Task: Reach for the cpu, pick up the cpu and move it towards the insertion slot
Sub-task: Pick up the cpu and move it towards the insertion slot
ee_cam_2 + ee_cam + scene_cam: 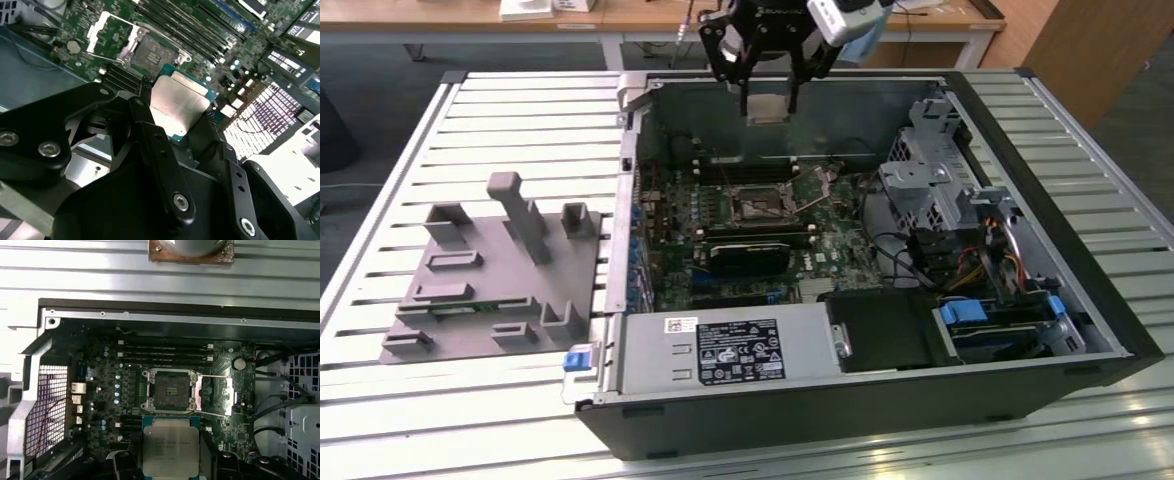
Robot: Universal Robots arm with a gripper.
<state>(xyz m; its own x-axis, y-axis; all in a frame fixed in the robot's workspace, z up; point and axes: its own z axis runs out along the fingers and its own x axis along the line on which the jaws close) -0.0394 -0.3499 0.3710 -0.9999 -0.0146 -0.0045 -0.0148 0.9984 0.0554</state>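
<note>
Silvery cpu (177,107) clamped edge-on between the fingers of the gripper (770,108), hanging above the insertion slot (759,203), well apart from it. Risks, my read: thin edge grip could slip; any tilt would mean bent socket pins.

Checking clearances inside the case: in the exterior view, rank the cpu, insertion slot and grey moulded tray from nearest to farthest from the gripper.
1. cpu, held between the gripper fingers.
2. insertion slot, on the board beneath.
3. grey moulded tray, outside the case, exterior view's left.
</note>
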